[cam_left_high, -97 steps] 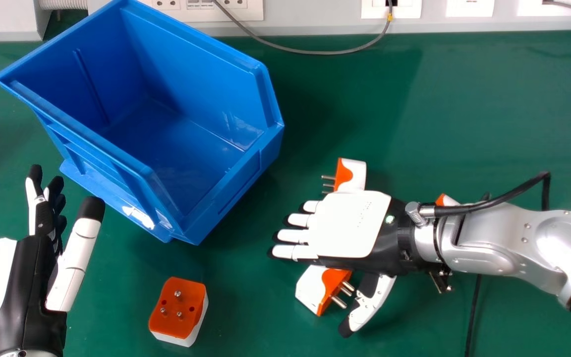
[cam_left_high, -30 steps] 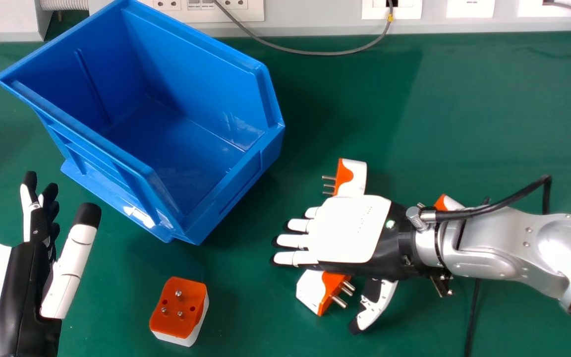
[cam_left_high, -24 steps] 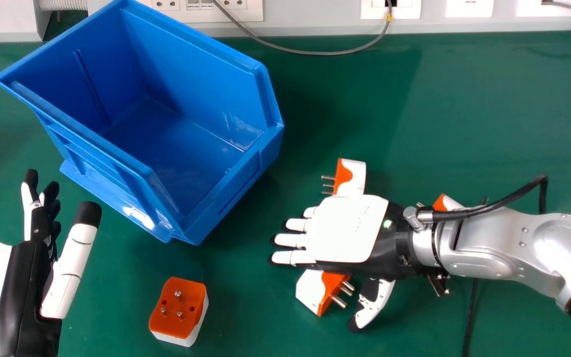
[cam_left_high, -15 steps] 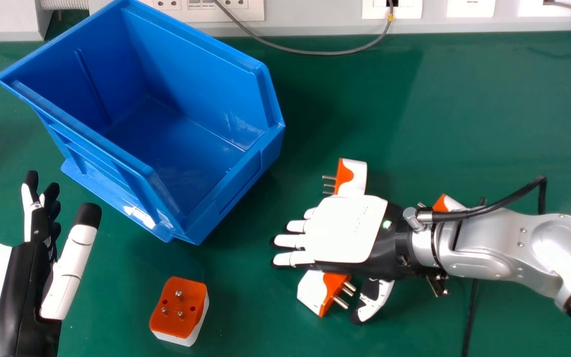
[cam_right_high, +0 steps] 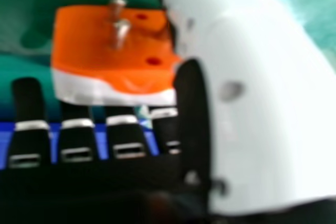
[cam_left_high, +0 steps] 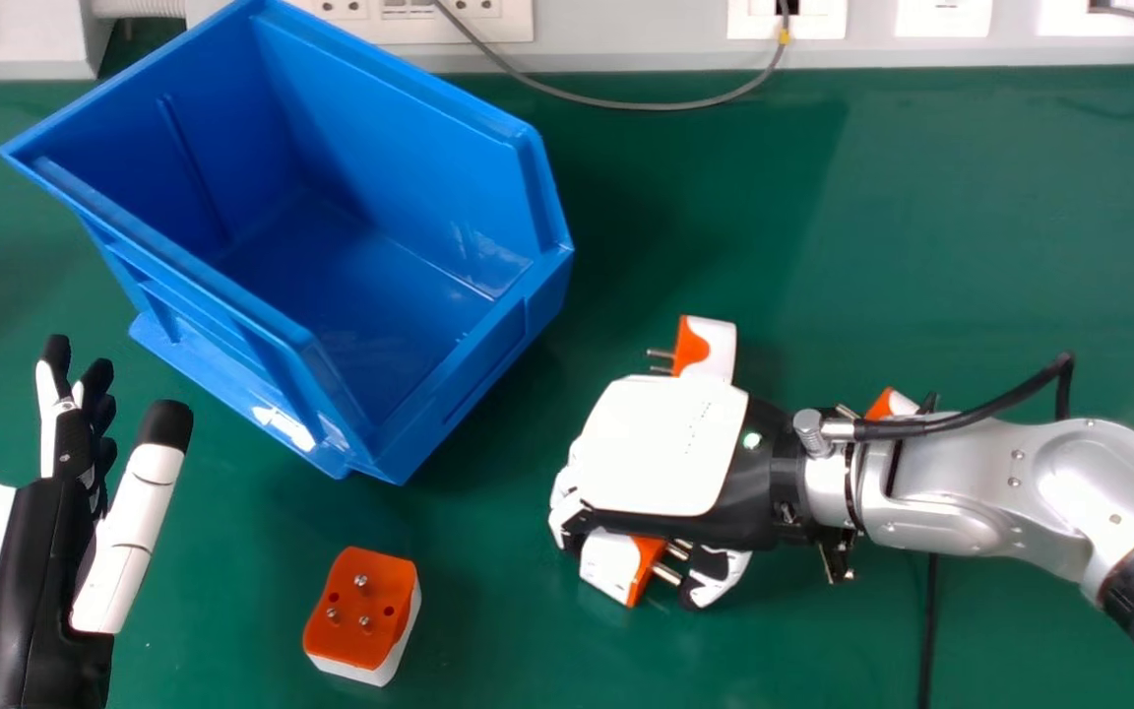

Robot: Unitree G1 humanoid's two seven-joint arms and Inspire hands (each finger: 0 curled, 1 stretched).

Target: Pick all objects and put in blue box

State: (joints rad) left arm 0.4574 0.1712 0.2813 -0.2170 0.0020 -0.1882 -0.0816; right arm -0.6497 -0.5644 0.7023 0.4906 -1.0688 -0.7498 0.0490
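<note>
With its fingers curled round one plug (cam_left_high: 609,564), the right hand (cam_left_high: 665,443) sits low over the green table (cam_left_high: 941,217), well apart from the blue box (cam_left_high: 493,359). That plug has a smooth white shell, an orange face and shiny metal pins beside the thumb. Crowding the far side of the hand is a second plug (cam_left_high: 713,347), partly covered; a third plug (cam_left_high: 890,402) peeks from behind the silver forearm (cam_left_high: 980,483), where a black cable (cam_left_high: 1000,408) loops. Pins up, a blocky fourth plug (cam_left_high: 360,611) lies between the right hand and the relaxed left hand (cam_left_high: 31,581).
</note>
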